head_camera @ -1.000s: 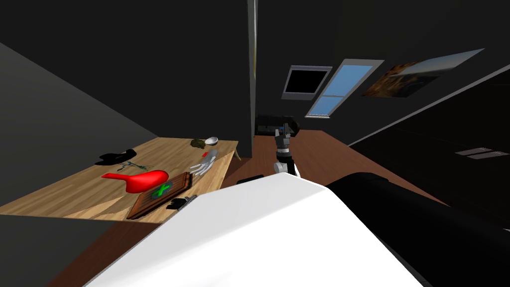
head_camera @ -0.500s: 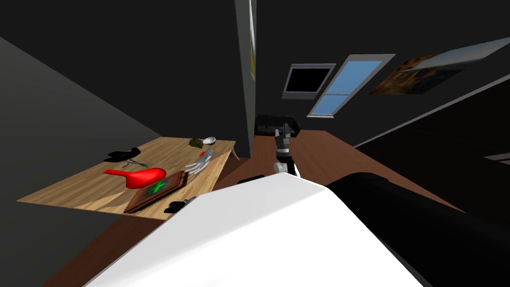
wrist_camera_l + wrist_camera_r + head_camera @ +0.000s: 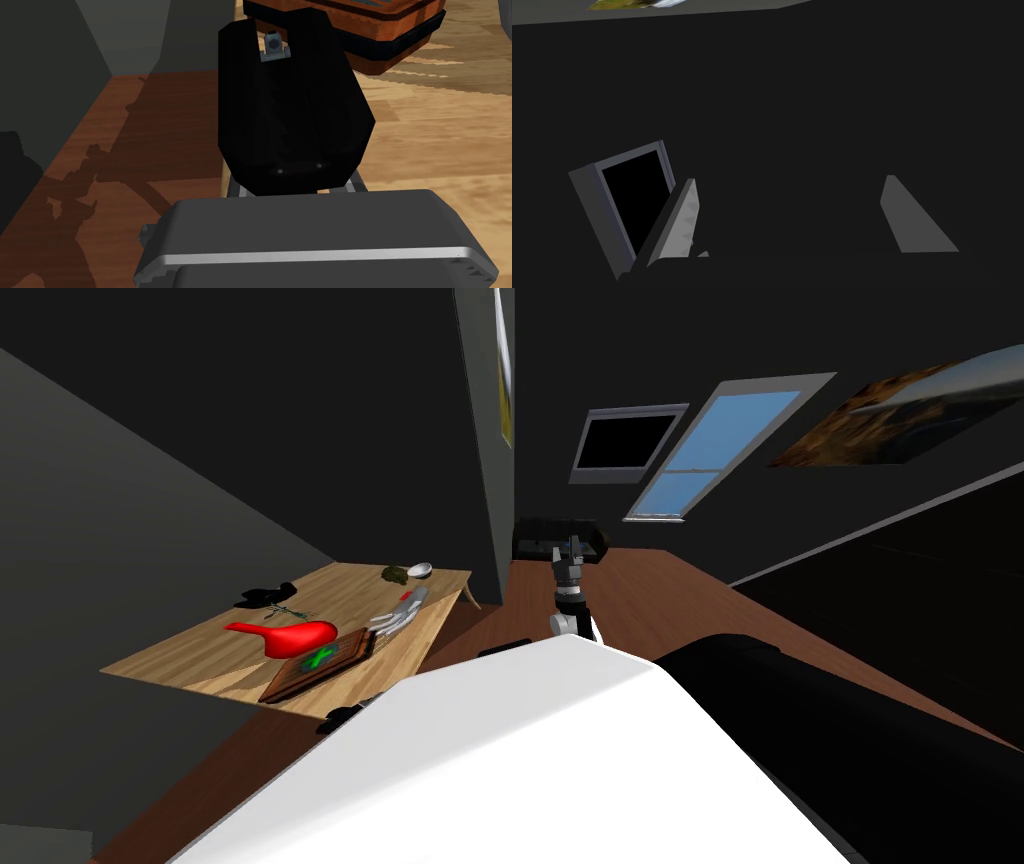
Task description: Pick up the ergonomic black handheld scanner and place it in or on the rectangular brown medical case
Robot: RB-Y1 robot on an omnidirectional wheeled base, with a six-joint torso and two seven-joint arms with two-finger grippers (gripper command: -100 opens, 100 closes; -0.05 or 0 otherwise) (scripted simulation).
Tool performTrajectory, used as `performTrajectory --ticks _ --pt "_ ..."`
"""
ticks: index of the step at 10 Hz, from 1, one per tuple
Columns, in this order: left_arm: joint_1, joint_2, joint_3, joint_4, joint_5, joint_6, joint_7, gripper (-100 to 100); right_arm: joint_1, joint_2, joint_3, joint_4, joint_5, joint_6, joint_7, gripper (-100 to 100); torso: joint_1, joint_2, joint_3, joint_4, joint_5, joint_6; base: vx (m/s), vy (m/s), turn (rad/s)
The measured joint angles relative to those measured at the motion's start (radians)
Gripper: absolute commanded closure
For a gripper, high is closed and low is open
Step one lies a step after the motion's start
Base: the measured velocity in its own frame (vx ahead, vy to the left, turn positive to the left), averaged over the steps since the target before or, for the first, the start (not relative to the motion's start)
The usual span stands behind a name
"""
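The black handheld scanner (image 3: 292,110) sits between the fingers of my left gripper (image 3: 296,189), which is shut on its sides; only slivers of the fingers (image 3: 234,188) show beneath it. In the head view the scanner (image 3: 337,720) hangs just off the wooden table's near edge (image 3: 300,706), over the floor. The brown case (image 3: 318,663) with a green cross lies flat on the table beside that edge, and its corner (image 3: 400,30) shows just beyond the scanner. My right gripper (image 3: 570,553) is held up ahead of me, away from the table, with its fingers (image 3: 684,220) open and nothing between them.
On the table lie a red long-necked object (image 3: 290,635) touching the case, a grey hand-like thing (image 3: 397,618), a black object (image 3: 268,593), a small white bowl (image 3: 420,570) and a dark green lump (image 3: 395,575). Brown floor (image 3: 620,598) runs ahead; a wall corner (image 3: 490,488) stands behind the table.
The whole head view has shifted: I have moved, and the table now sits farther off and more to the right. The scanner has come off the table's edge in my left gripper.
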Motion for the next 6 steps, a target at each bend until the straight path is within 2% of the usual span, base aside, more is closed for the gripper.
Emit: performTrajectory --ticks 2,3,4,6 --pt "-0.012 0.028 0.048 0.005 0.026 0.048 0.010 100 0.000 0.000 0.000 0.000 0.000 0.000 0.000 0 0.001 -0.001 -0.001 -0.001 0.000 0.000 -0.020 -0.036 0.055" --pt "-0.023 0.050 0.062 0.026 0.033 0.064 0.023 100 0.000 0.000 0.000 0.000 0.000 0.000 0.000 0 0.004 -0.002 -0.002 -0.002 0.001 0.000 -0.002 -0.007 0.016" --pt "-0.009 0.058 0.081 -0.010 0.045 0.094 0.014 100 0.000 0.000 0.000 0.000 0.000 0.000 0.000 0 0.005 -0.004 -0.003 -0.002 0.001 0.001 0.004 0.001 0.016" --pt "-0.020 0.096 0.104 -0.008 0.059 0.137 0.013 100 0.000 0.000 0.000 0.000 0.000 0.000 0.000 0 0.007 -0.005 -0.004 -0.002 0.002 0.002 0.009 0.013 -0.008"
